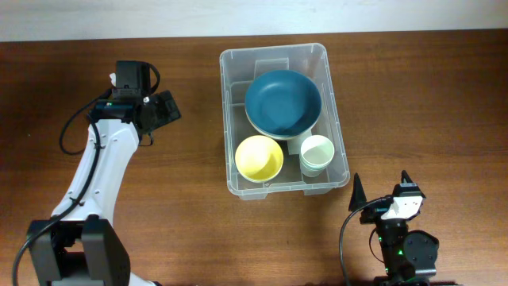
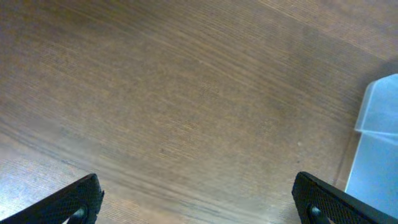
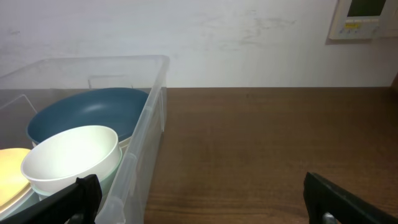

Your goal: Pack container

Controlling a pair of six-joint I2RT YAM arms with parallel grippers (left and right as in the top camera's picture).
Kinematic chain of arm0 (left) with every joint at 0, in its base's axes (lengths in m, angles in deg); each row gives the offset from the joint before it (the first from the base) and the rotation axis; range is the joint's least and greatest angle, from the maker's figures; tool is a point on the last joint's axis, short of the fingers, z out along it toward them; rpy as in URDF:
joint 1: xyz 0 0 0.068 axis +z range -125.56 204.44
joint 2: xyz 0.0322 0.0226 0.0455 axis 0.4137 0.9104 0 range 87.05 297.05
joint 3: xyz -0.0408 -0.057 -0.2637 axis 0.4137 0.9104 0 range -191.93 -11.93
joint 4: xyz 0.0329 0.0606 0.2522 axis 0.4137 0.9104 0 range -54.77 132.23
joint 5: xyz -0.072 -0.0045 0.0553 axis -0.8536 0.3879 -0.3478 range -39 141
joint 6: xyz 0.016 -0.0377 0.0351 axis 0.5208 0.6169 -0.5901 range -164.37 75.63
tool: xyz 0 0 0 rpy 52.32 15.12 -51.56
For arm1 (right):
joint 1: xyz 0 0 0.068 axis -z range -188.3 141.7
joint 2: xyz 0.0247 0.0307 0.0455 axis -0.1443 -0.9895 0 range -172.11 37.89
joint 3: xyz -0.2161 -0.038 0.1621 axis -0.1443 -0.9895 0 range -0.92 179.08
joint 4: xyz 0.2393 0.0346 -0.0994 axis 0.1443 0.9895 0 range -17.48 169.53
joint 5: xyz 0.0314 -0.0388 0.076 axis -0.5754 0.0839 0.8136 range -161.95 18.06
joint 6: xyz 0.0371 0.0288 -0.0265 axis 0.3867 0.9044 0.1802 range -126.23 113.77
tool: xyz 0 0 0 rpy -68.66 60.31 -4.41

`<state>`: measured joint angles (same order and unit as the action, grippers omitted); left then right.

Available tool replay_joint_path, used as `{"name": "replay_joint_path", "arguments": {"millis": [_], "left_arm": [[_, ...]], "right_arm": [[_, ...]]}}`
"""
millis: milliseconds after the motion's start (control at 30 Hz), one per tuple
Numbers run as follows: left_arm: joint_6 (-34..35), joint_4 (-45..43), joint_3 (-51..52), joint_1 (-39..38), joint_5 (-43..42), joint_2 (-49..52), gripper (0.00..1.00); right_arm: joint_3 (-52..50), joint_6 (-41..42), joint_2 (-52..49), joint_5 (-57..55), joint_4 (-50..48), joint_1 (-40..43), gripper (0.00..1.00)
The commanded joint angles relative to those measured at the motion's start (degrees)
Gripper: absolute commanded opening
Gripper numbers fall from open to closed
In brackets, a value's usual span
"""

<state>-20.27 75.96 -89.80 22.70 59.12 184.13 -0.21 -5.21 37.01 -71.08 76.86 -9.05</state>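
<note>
The clear plastic container [image 1: 225, 119] stands at the table's middle. Inside it are a dark blue bowl [image 1: 282, 103] at the back, a yellow bowl [image 1: 259, 157] front left and a white bowl [image 1: 316, 153] front right. My left gripper [image 1: 168, 111] hovers open over bare wood left of the container, with nothing between its fingers; the left wrist view shows the gripper [image 2: 199, 199] and the container's corner [image 2: 376, 143]. My right gripper [image 1: 381, 181] stands open just off the container's front right corner. Beside that gripper [image 3: 202, 196] are the container wall [image 3: 146, 143], the blue bowl [image 3: 81, 115] and the white bowl [image 3: 71, 152].
The brown wooden table [image 1: 421, 95] stretches to both sides of the container. A pale wall runs along the far edge, with a small white control panel [image 3: 364, 18] on it. The yellow bowl's edge [image 3: 9, 174] shows at the right wrist view's left border.
</note>
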Motion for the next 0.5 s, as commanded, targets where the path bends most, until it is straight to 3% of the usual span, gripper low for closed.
{"name": "replay_joint_path", "arguments": {"millis": [0,167,267,467], "left_arm": [[0.11,-4.5,0.0,0.15,-3.52,-0.66,0.99],[0.09,-16.63,-0.02,0.15,-7.93,-3.65,0.99],[-2.27,-16.28,-0.02,0.15,-6.71,-9.92,1.0],[-15.04,-9.33,0.0,0.15,-6.64,-27.65,0.99]], "right_arm": [[-0.39,-0.35,0.68,-0.28,0.2,-0.26,0.99],[-0.39,-0.35,0.68,-0.28,0.17,-0.26,0.99],[-0.39,-0.35,0.68,-0.28,0.17,-0.26,0.99],[-0.39,-0.35,0.68,-0.28,0.2,-0.26,0.99]]}}
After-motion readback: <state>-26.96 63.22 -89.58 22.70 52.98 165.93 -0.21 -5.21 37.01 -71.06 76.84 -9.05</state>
